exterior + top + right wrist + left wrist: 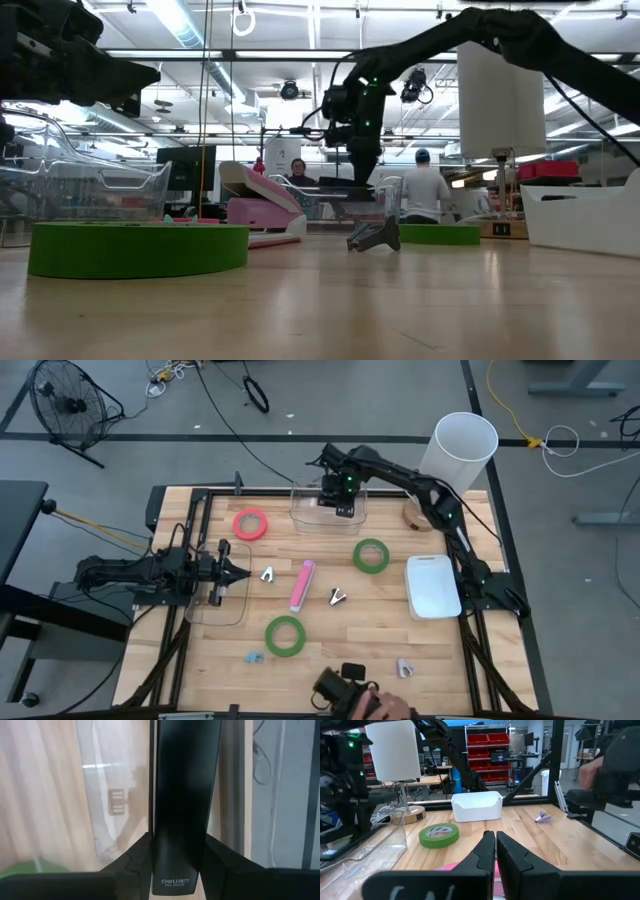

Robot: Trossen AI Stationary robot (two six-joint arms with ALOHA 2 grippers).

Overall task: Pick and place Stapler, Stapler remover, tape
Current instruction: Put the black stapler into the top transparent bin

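Observation:
My right gripper (343, 503) hangs over a clear plastic box (310, 512) at the table's far middle, shut on a black stapler (182, 780). My left gripper (240, 571) waits shut and level at the table's left, touching nothing. A pink-red tape roll (250, 523) and two green tape rolls (371, 555) (285, 636) lie flat on the wood. A pink stapler (302, 585) lies between them. Two small metal staple removers (267, 574) (338, 596) lie beside it. My right gripper pinches the black stapler by its labelled end (176, 875) between its two fingers (131, 865). The fingers come from above, pointing down, and the stapler runs on along them. It hangs upright below the gripper over the clear box; whether its lower end touches the box does not show.
A second clear box (215, 598) lies under my left gripper. A white tray (433, 586) sits at the right, a white lamp shade (460, 448) at the far right corner. Small clips (254, 657) (404, 667) lie near the front, where a person's hand (382, 706) holds a black thing.

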